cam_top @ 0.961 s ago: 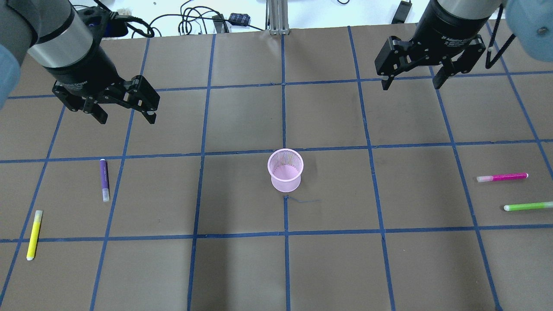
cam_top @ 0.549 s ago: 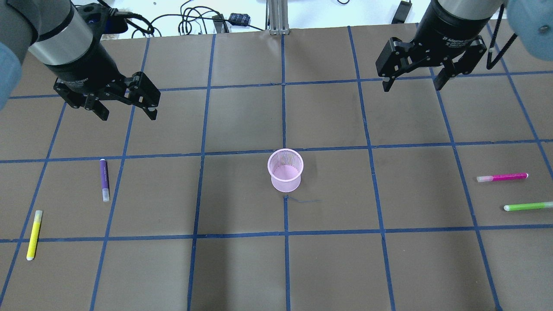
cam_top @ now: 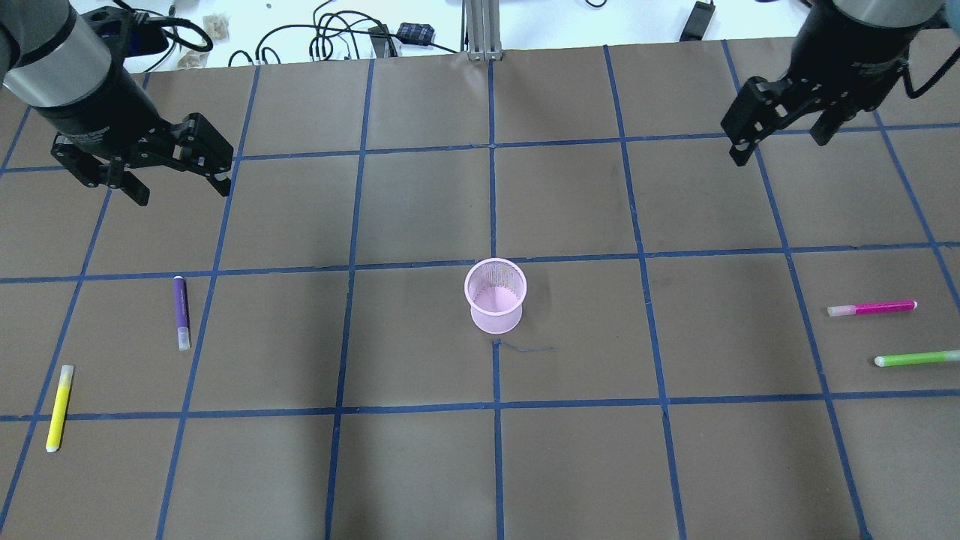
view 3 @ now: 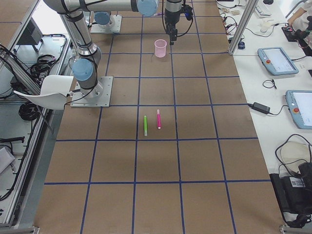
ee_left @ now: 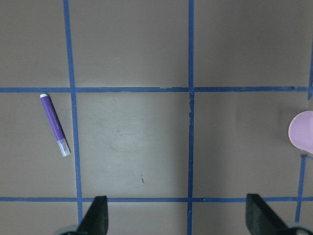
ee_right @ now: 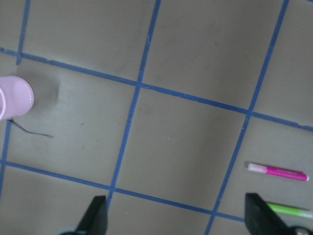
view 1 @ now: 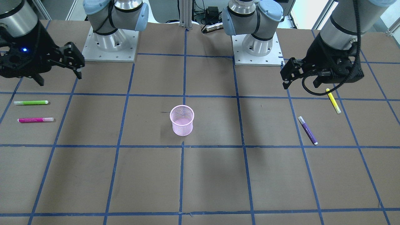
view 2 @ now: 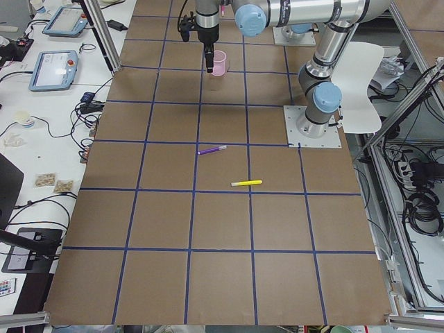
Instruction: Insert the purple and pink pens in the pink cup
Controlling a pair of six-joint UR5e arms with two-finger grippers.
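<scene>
The pink mesh cup (cam_top: 495, 296) stands upright mid-table, also in the front view (view 1: 182, 120). The purple pen (cam_top: 181, 311) lies flat on the left side, seen in the left wrist view (ee_left: 55, 124). The pink pen (cam_top: 872, 307) lies flat at the right, seen in the right wrist view (ee_right: 278, 172). My left gripper (cam_top: 180, 191) hovers open and empty beyond the purple pen. My right gripper (cam_top: 780, 146) hovers open and empty at the far right.
A yellow pen (cam_top: 59, 407) lies near the left edge, nearer me than the purple pen. A green pen (cam_top: 916, 358) lies just beside the pink pen. Cables (cam_top: 330, 37) lie past the table's far edge. The arm bases (view 1: 109, 37) stand on my side.
My left gripper has moved left, toward the table's left edge. My right gripper has moved right. Both stay open and empty. Pens and cup have not moved.
</scene>
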